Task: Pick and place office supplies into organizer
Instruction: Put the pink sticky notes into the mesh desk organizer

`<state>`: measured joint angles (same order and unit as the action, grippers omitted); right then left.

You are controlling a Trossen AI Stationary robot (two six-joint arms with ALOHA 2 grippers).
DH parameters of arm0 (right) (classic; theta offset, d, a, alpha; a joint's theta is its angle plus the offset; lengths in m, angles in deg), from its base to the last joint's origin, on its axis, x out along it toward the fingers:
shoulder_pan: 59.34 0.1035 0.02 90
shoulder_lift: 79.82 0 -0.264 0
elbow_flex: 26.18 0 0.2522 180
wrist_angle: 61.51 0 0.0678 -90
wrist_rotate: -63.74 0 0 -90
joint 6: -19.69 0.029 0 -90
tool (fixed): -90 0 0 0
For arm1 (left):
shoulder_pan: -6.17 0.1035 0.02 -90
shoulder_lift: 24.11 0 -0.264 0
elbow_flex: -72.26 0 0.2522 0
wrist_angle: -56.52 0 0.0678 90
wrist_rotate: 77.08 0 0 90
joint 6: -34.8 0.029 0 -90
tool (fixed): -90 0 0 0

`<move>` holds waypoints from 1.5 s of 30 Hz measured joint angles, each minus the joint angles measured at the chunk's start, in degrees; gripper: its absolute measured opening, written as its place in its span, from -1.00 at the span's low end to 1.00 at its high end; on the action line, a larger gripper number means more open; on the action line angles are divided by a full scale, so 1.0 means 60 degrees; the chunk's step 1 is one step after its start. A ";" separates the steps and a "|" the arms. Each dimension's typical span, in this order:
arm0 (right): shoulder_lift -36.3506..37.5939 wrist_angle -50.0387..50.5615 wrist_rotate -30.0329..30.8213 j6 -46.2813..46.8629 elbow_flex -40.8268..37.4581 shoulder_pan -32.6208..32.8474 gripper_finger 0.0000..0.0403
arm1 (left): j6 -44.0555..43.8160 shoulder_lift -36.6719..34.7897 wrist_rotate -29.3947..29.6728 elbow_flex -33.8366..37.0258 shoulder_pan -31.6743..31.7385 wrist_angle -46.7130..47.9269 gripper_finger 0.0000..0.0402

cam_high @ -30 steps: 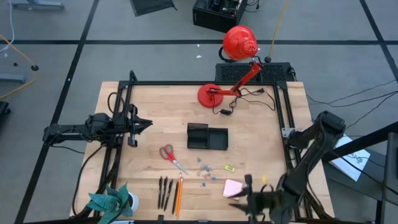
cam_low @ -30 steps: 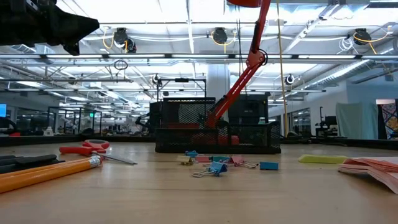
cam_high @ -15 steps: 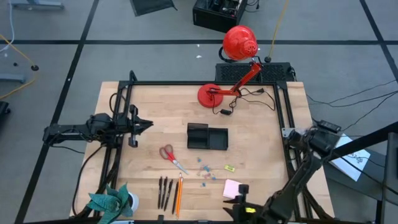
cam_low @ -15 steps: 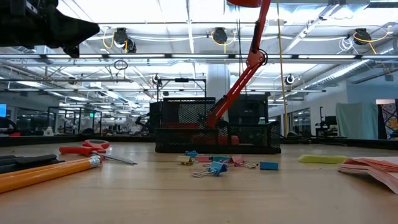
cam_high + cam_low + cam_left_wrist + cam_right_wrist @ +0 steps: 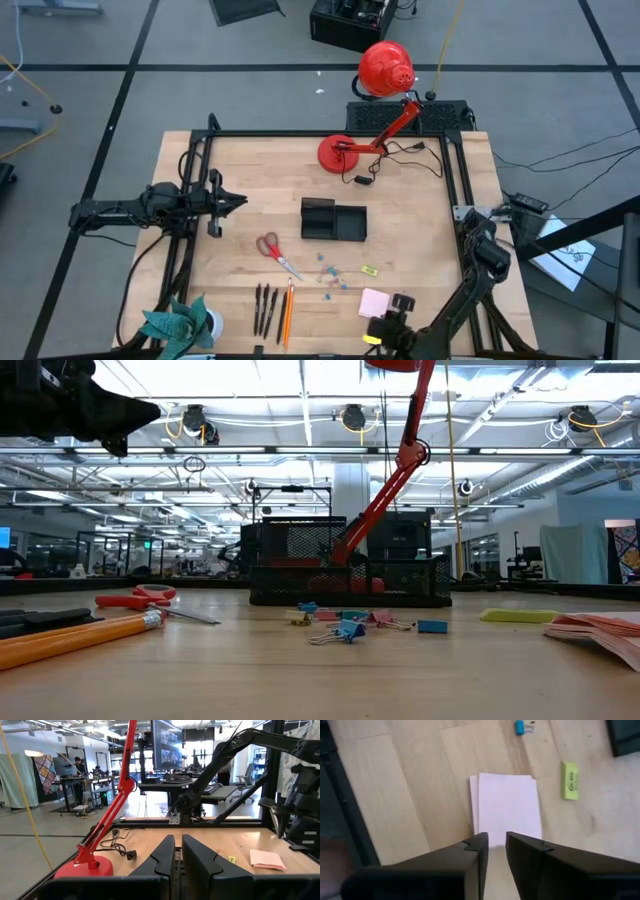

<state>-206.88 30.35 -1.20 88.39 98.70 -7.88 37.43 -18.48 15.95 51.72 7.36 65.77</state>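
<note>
One pale pink square notepad (image 5: 506, 808) lay flat on the light wooden surface (image 5: 420, 230) near its front edge, apart from the small black rectangular organizer tray (image 5: 333, 220) at centre. Right pincer (image 5: 495, 851) hung directly above the notepad, fingers narrowly parted, holding nothing. A yellow rectangular eraser (image 5: 570, 780) and a small blue binder clip (image 5: 520, 726) lay just beyond. Left pincer (image 5: 177, 857) waited at the left side, fingers nearly together, holding nothing.

overhead, table-level, 2 wrist views (notepad (image 5: 506, 807) shared)

Bare wood around notepad (image 5: 507, 802)
</note>
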 joint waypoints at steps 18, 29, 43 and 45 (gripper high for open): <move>-0.0271 -0.0479 -0.0187 0.0053 -0.0021 -0.0007 -0.75 | -0.0020 0.0000 0.0003 0.0000 0.0000 0.0732 -0.79; -0.0261 -0.1206 -0.1254 -0.1015 -0.0570 -0.0584 0.05 | 0.0107 0.0000 0.0007 0.0000 0.0003 0.0809 -0.79; -0.0205 -0.1836 -0.1294 -0.0859 -0.1990 -0.0539 0.23 | 0.0231 -0.0002 0.0007 0.0000 0.0000 0.0820 -0.79; -0.0205 -0.1853 -0.1162 -0.0967 -0.2066 -0.0539 0.21 | 0.0227 -0.0002 0.0007 0.0000 0.0003 0.0820 -0.79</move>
<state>-208.11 19.23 -8.17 82.58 86.31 -11.11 38.79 -18.50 15.99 51.72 7.38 70.69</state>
